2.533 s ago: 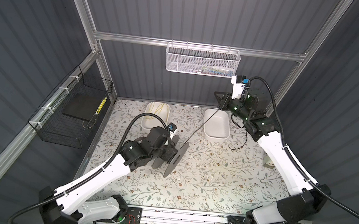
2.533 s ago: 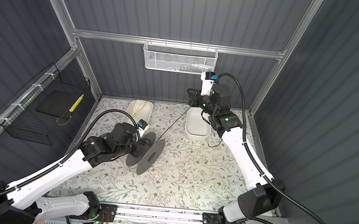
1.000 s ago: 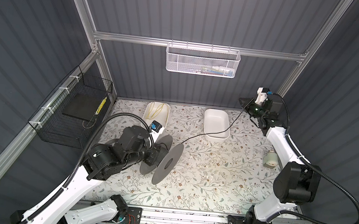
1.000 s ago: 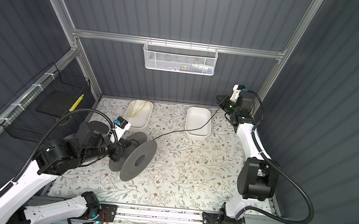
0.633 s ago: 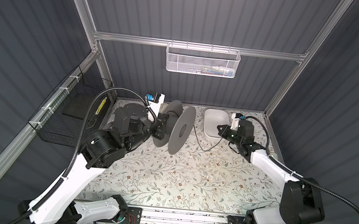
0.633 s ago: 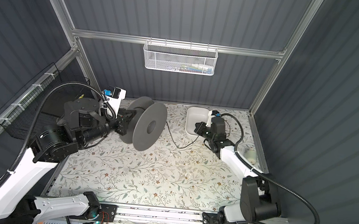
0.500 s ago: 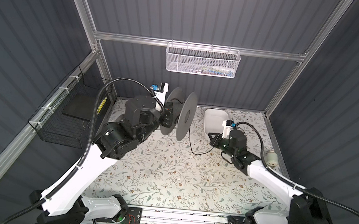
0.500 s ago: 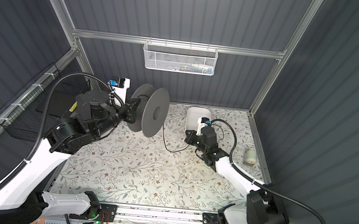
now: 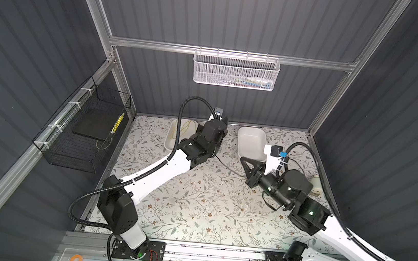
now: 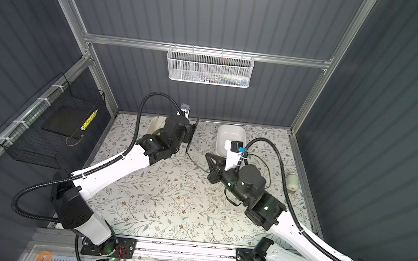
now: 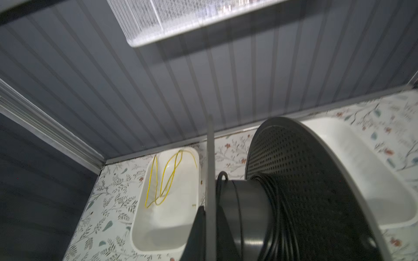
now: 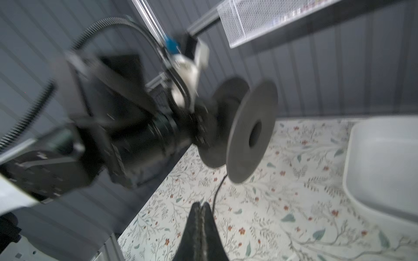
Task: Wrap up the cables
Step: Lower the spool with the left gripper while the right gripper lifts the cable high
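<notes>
**Spool in my left tool, cable trailing to the right one**

My left tool (image 11: pixel 208 226) is closed almost fully on the thin near flange of the grey spool (image 11: pixel 305 180). One dark finger (image 11: pixel 196 228) shows against the outer face of that flange. The tool carries the spool at the back of the bench (image 9: pixel 206 211), between the left-hand tray (image 11: pixel 172 228) and the right-hand tray (image 9: pixel 251 141). The spool's axle lies roughly level and its flanges stand on edge, so in a top view I see it nearly edge-on.

The cable (image 11: pixel 278 217) is partly wound. Several black turns sit on the hub, bunched against the perforated far flange. From the underside of the spool a free stretch drops to the bench. It runs across the flowered cloth toward my right arm, and both top views show it.

My right tool (image 12: pixel 201 206) is held high over the bench, just beside the near end of the right-hand tray, pointing at the spool. Its jaws are pressed flat together. The cable comes right up beside the fingertips (image 12: pixel 196 217) and slips out of sight behind them. I cannot tell whether it is nipped there or only passing by. The right wrist picture is smeared, which does not help.

A thin yellow cord (image 11: pixel 167 178) lies in the left-hand tray.
</notes>
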Robot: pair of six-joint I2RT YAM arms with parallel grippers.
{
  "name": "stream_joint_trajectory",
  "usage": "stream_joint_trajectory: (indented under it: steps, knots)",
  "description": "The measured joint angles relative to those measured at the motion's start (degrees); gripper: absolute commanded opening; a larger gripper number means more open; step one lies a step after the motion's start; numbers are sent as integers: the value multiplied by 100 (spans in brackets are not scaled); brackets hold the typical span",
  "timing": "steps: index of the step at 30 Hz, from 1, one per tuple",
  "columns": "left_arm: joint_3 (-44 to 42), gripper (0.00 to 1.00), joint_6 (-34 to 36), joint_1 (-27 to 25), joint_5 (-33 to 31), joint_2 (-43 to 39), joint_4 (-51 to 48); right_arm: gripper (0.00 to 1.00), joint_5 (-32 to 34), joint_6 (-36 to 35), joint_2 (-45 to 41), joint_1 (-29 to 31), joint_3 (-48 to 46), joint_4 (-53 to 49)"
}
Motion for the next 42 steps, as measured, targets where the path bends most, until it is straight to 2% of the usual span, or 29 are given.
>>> stream_joint_trajectory:
  steps: [4, 7, 12, 18, 20, 24, 26, 33, 35, 42]
  knots:
    - [-367, 0, -87, -55, 151, -15, -96, 0, -389, -247, 306, -730, 933, -378]
    - [-885, 0, -179, -114, 522, -321, -50, 0, -785, -345, 850, -1296, 1554, -693]
    - [-1878, 0, -299, -114, 1292, -1349, -299, 0, -1530, -382, 1947, -2063, 2542, -1158]
    - [-2533, 0, -485, -116, 2092, -2629, -688, 0, -2369, -160, 3060, -2647, 3410, -1329]
    - [-2653, 0, -538, -116, 2256, -2977, -866, 1, -2688, 61, 3283, -2815, 3416, -1257]
    - [-2765, 0, -612, -109, 2603, -3576, -1408, 8, -3110, 636, 3585, -3182, 3115, -704]
    - [-2787, 0, -610, -103, 2741, -3762, -1849, 12, -3141, 850, 3659, -3383, 2898, -376]
    - [-2704, 0, -566, -103, 3010, -4153, -2804, 13, -3178, 1449, 3665, -3624, 1871, 605]
    - [-2594, 0, -546, -103, 3047, -4159, -2931, 18, -3193, 1585, 3665, -3679, 1650, 748]
    - [-2356, 0, -525, -103, 3130, -4188, -3040, 18, -3268, 1864, 3593, -4116, 1327, 1110]
